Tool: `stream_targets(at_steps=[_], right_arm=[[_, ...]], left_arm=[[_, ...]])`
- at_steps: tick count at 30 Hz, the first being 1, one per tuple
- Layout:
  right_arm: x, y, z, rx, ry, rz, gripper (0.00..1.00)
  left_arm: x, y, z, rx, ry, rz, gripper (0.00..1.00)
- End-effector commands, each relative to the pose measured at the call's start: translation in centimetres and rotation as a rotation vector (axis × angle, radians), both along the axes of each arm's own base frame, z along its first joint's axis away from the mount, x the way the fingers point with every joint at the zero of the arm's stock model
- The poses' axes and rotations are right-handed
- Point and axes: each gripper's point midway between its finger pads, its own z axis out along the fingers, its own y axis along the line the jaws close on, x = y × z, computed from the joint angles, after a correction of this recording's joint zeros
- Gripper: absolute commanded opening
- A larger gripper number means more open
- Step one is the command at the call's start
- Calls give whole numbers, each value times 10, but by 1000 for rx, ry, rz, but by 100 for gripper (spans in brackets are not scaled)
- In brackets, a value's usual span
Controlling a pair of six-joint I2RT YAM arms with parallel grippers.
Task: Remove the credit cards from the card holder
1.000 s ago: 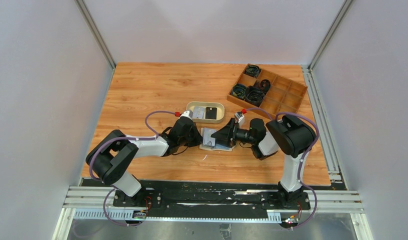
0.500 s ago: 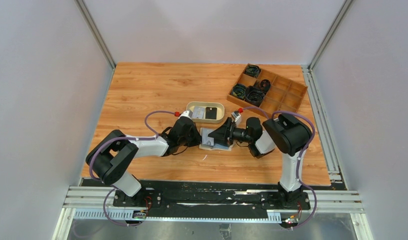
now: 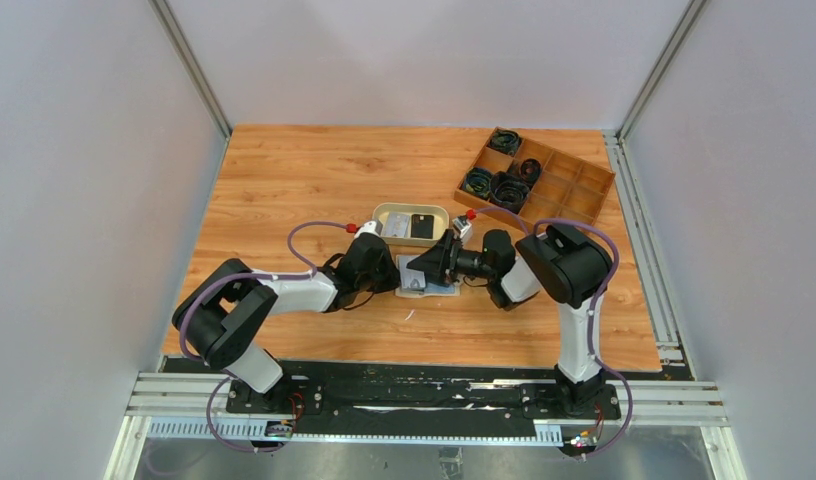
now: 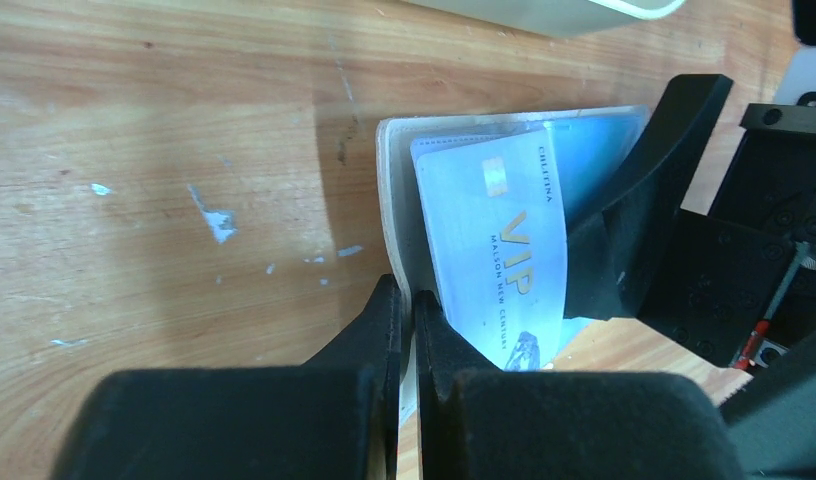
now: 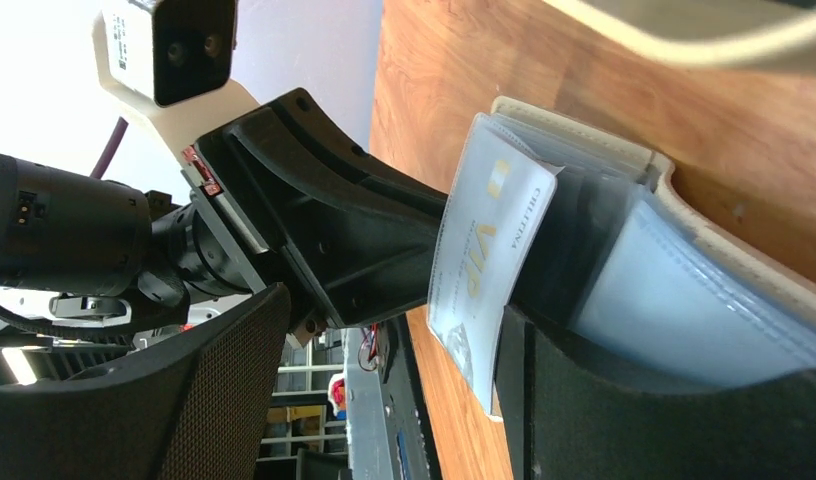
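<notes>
Pale blue card (image 4: 494,250) now sits within the wide-open right gripper (image 3: 436,262), newly moved in, while the left gripper (image 4: 409,310) clamps the holder (image 4: 396,200).

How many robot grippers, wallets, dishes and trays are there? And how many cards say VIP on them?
Grippers: 2, the left gripper and the right gripper
Wallet: 1
Card saying VIP: 1
Dish: 1
Wooden tray: 1
Total: 6
</notes>
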Motion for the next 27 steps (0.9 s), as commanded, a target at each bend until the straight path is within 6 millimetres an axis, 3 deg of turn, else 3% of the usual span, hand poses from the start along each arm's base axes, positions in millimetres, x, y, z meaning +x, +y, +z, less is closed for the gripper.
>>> stream_targets(at_steps=[1,9,27], right_arm=[[-10,26,28,81,-103,91,74],[-15,27,24,72,-82,107,71],[-8,-15,5,34,-34,39,63]], left_arm=[[-19,13,-30,105,80,-35,0],[-20,16,-29,108,77,-30,0],[-21,19,-28,117,75,-24,0]])
